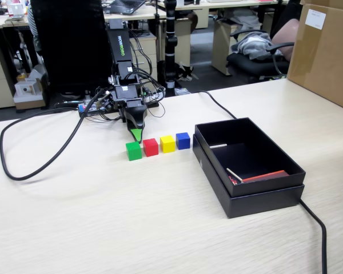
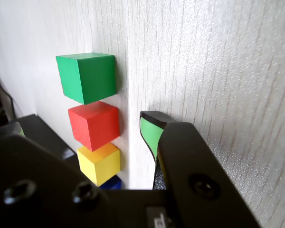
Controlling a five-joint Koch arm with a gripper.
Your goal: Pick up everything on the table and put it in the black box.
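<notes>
While the gripper [image 1: 136,135] hung just behind the green cube [image 1: 134,150], four cubes sat in a row on the counter [image 1: 103,217]: green, red [image 1: 151,146], yellow [image 1: 168,144], blue [image 1: 183,140], beside the black box [image 1: 257,197]. Whether the jaws stood apart could not be told.

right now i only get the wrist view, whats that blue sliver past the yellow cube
Observer: A blue cube. It ends the row after the yellow cube.
Operator: where is the black box
Observer: In the fixed view, the black box sits just right of the blue cube, with no lid on it.
Operator: empty?
Observer: No. A flat red item lies inside, along the near wall.
</notes>
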